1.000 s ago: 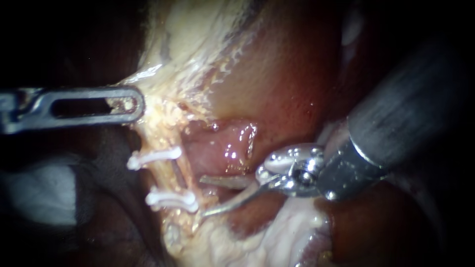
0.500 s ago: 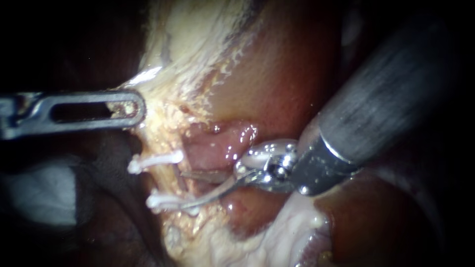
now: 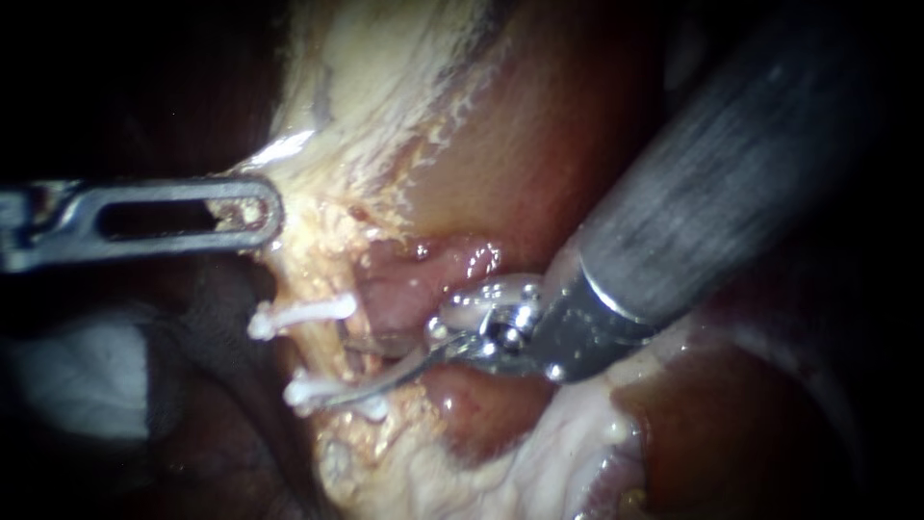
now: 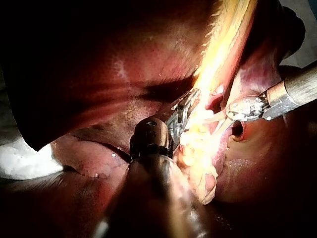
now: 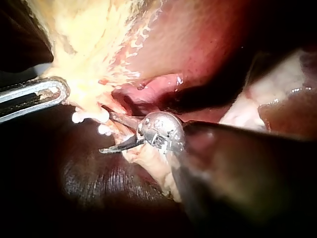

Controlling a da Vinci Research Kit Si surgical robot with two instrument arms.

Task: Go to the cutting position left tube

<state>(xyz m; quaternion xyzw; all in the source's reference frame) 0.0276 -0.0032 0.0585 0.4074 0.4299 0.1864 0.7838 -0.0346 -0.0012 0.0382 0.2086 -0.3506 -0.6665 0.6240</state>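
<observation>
Jaws on my right instrument (image 3: pixel 337 369) gape, blades reaching the left tube (image 3: pixel 318 351) between its two clips (image 3: pixel 303 313). Left instrument (image 3: pixel 252 207) clamps pale tissue (image 3: pixel 318 164), seemingly to tension the tube for cutting.

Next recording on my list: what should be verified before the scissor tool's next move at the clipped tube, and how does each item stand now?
1. Right tool blades open: ok, a gap shows.
2. Upper clip and lower clip on the tube: ok, both across it.
3. Tube between the blades: cannot tell; upper blade only reaches its edge.
4. Lower blade clear of lower clip: cannot tell; they overlap in the endoscope view.
5. Left tool gripping pale tissue: ok, jaws shut on it.
</observation>
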